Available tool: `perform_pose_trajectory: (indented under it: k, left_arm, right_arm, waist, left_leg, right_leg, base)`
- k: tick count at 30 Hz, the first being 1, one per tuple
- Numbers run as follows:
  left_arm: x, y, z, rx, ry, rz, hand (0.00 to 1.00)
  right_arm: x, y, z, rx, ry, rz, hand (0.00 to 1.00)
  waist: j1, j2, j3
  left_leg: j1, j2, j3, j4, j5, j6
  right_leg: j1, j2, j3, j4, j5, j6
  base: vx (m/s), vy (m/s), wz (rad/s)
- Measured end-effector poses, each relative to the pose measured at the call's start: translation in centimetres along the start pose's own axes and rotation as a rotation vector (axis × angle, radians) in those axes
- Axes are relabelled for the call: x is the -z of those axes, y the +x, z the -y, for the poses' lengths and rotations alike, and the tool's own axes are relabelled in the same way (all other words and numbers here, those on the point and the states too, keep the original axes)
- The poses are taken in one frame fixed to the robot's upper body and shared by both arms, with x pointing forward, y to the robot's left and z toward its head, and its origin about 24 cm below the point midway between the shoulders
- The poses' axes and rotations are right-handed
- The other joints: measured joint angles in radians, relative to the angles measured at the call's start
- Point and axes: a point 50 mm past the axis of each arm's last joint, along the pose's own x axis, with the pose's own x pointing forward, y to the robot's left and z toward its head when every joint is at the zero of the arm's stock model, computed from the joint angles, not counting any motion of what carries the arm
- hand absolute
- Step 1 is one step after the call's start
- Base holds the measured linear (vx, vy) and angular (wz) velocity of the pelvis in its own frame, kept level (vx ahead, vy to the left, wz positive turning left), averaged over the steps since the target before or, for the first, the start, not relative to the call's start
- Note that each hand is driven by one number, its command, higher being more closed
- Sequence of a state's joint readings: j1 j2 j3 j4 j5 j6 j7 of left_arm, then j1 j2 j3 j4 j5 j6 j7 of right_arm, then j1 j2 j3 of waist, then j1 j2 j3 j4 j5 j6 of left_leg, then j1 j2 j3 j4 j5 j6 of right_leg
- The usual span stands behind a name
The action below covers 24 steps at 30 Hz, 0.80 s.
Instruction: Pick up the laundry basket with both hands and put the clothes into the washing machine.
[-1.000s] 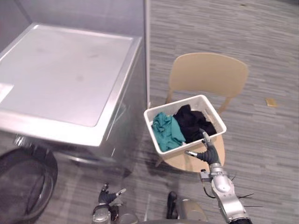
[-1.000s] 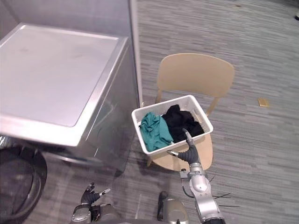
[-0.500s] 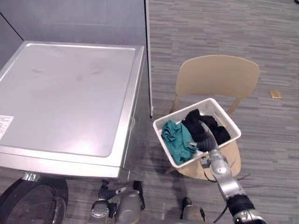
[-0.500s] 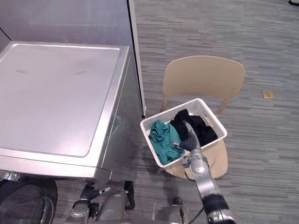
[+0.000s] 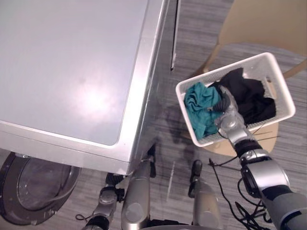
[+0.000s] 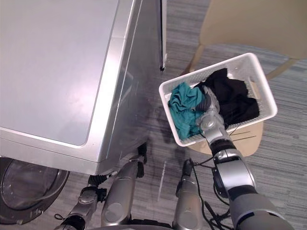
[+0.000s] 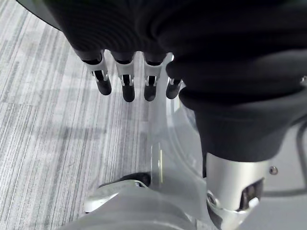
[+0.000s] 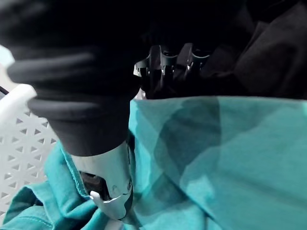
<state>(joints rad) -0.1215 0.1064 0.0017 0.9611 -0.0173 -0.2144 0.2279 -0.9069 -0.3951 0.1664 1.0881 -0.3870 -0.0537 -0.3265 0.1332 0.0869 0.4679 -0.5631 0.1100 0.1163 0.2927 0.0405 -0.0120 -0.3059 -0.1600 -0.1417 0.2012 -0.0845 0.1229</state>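
1. The laundry basket [image 5: 201, 79] sits on the chair seat [image 5: 259, 142], just right of the washing machine [image 5: 72, 62]. Its long axis slants away to the robot's right, and the teal garment [image 5: 199, 108] and black garment [image 5: 247, 91] are inside.
2. The right hand [image 5: 227, 116] is down between the two garments. Its fingertips are buried in black cloth, but the hand is open and holds nothing.
3. The left hand [image 7: 125, 84] hangs low by the machine's door [image 5: 33, 191], fingers relaxed and empty. It is well apart from the basket, so it has the longer reach.
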Motion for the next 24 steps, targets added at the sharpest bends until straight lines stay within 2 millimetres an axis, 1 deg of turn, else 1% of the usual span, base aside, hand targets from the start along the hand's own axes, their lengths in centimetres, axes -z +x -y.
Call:
perform_pose_trajectory:
  k: [3, 5, 6, 9, 11, 12, 15, 18, 20, 21, 23, 24]
  left_arm:
    - [-1.2, 0.4, 0.4, -0.007, -0.024, 0.034, 0.00]
    - [-1.9, 0.6, 0.9, 0.000, -0.034, 0.050, 0.00]
    - [-2.1, 0.7, 1.0, 0.001, -0.042, 0.055, 0.00]
    - [-2.8, 0.8, 1.4, 0.010, -0.058, 0.080, 0.00]
    - [-3.3, 0.9, 1.8, 0.016, -0.074, 0.090, 0.00]
    - [-3.6, 0.9, 2.4, 0.028, -0.086, 0.097, 0.00]
    - [-4.2, 0.7, 3.8, 0.065, -0.103, 0.106, 0.00]
    - [-4.2, 0.7, 3.9, 0.067, -0.104, 0.104, 0.00]
    - [-3.9, 0.6, 4.1, 0.070, -0.103, 0.089, 0.00]
    - [-3.9, 0.6, 4.1, 0.071, -0.103, 0.087, 0.00]
    - [-3.8, 0.6, 4.0, 0.069, -0.100, 0.085, 0.00]
    - [-3.8, 0.6, 4.0, 0.068, -0.099, 0.084, 0.00]
  right_arm:
    - [-1.1, 0.3, 0.1, -0.007, -0.057, 0.040, 0.00]
    - [-1.6, 0.5, -0.1, -0.022, -0.090, 0.050, 0.00]
    - [-1.8, 0.5, -0.2, -0.031, -0.106, 0.056, 1.00]
    - [-2.6, 0.6, -0.6, -0.074, -0.164, 0.094, 1.00]
    - [-3.0, 0.6, -0.8, -0.090, -0.205, 0.119, 1.00]
    - [-3.2, 0.5, -1.0, -0.101, -0.219, 0.129, 1.00]
    - [-3.5, 0.3, -1.9, -0.132, -0.211, 0.135, 1.00]
    - [-3.2, -0.1, -2.7, -0.160, -0.199, 0.124, 1.00]
    - [-2.8, -0.5, -3.3, -0.167, -0.141, 0.101, 1.00]
    - [-2.7, -0.6, -3.3, -0.163, -0.118, 0.094, 1.00]
    - [-3.0, -0.7, -2.6, -0.114, -0.018, 0.102, 1.00]
    - [-3.2, -0.6, -2.3, -0.096, 0.000, 0.111, 1.00]
  waist:
    - [0.005, 0.002, 0.027]
    - [0.018, 0.002, 0.029]
    - [0.020, 0.002, 0.029]
    - [0.019, 0.001, 0.029]
    - [0.018, 0.001, 0.029]
    - [0.018, 0.001, 0.029]
    - [0.019, 0.001, 0.029]
    - [0.020, 0.001, 0.029]
    - [0.017, 0.001, 0.029]
    - [0.017, 0.001, 0.029]
    - [0.012, 0.000, 0.028]
    - [0.009, 0.000, 0.028]
  left_leg:
    - [-0.001, -0.009, -0.023, -0.053, 0.034, -0.007]
    - [-0.002, -0.009, -0.031, -0.082, 0.052, -0.014]
    - [-0.002, -0.009, -0.035, -0.092, 0.059, -0.016]
    - [-0.001, -0.006, -0.047, -0.121, 0.078, -0.023]
    - [0.002, -0.005, -0.049, -0.123, 0.079, -0.026]
    - [0.009, -0.005, -0.050, -0.133, 0.086, -0.028]
    - [0.031, -0.004, -0.049, -0.173, 0.111, -0.034]
    - [0.059, -0.003, -0.045, -0.201, 0.127, -0.040]
    - [0.096, 0.000, -0.042, -0.232, 0.142, -0.044]
    - [0.103, 0.001, -0.041, -0.236, 0.144, -0.045]
    - [0.126, 0.006, -0.036, -0.260, 0.158, -0.046]
    - [0.127, 0.007, -0.035, -0.260, 0.159, -0.047]
  right_leg:
    - [-0.016, -0.001, -0.023, 0.017, -0.008, -0.013]
    - [-0.036, 0.001, -0.027, 0.038, -0.019, -0.028]
    - [-0.043, 0.002, -0.033, 0.048, -0.021, -0.028]
    - [-0.058, 0.006, -0.048, 0.069, -0.029, -0.038]
    - [-0.065, 0.005, -0.048, 0.089, -0.038, -0.042]
    - [-0.066, 0.004, -0.048, 0.096, -0.042, -0.042]
    - [-0.065, 0.006, -0.049, 0.103, -0.046, -0.041]
    - [-0.058, 0.006, -0.047, 0.114, -0.057, -0.041]
    - [-0.036, 0.011, -0.047, 0.112, -0.057, -0.041]
    - [-0.032, 0.012, -0.046, 0.111, -0.057, -0.041]
    - [-0.022, 0.017, -0.041, 0.109, -0.057, -0.041]
    - [-0.021, 0.019, -0.040, 0.108, -0.057, -0.041]
  base:
    - [0.02, -0.029, 0.23]
    - [0.02, -0.046, 0.14]
    - [0.02, -0.045, 0.12]
    - [0.02, -0.036, 0.10]
    - [0.00, -0.025, 0.04]
    - [0.00, -0.017, 0.04]
    - [0.00, -0.006, 0.01]
    - [-0.01, -0.014, -0.01]
    - [-0.02, -0.034, -0.04]
    - [-0.03, -0.022, -0.05]
    - [-0.04, -0.018, -0.08]
    - [-0.05, -0.016, -0.08]
